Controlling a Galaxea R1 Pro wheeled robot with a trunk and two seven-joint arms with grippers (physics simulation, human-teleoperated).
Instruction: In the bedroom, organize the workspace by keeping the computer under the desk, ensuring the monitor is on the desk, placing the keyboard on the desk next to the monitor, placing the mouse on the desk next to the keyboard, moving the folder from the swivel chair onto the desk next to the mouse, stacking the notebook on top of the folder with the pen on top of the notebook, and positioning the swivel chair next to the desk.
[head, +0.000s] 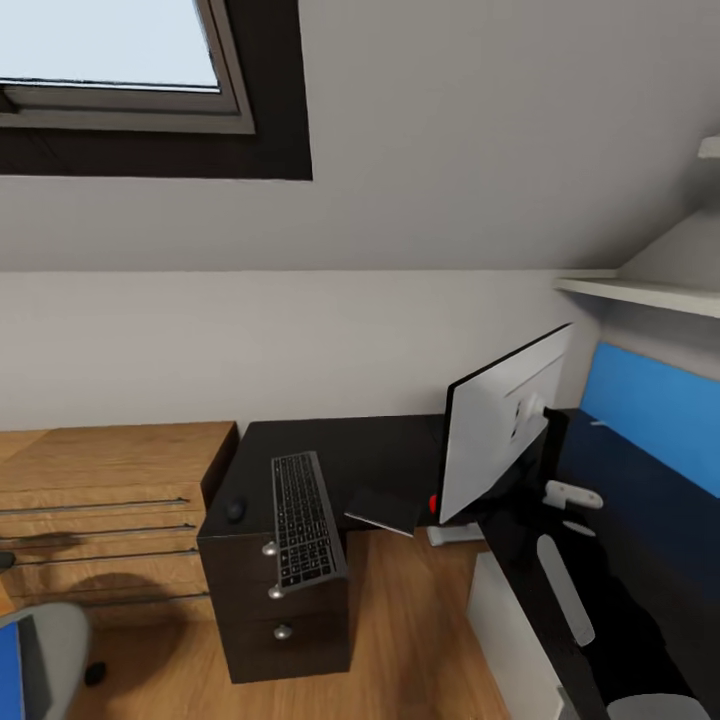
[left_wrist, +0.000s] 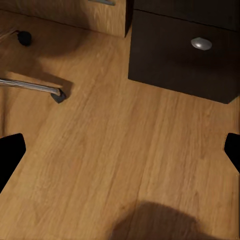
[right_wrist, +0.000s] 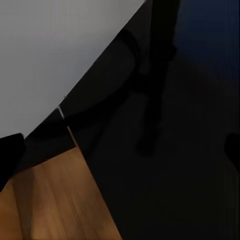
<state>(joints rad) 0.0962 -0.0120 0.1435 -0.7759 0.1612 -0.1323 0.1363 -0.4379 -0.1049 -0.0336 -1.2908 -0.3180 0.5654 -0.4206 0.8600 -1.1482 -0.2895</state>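
Head view, keyboard (head: 303, 520) overhanging desk (head: 390, 455), beside mouse (head: 235, 511), monitor (head: 500, 435)

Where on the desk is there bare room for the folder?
Bare black top lies between the keyboard and the monitor, behind the notebook. The desk corner by the mouse is narrow; the stretch beside the monitor is crowded.

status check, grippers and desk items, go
Left gripper open over bare floor, right gripper open over the desk. Keyboard, mouse, monitor on desk; keyboard overhangs edge. Folder on swivel chair.
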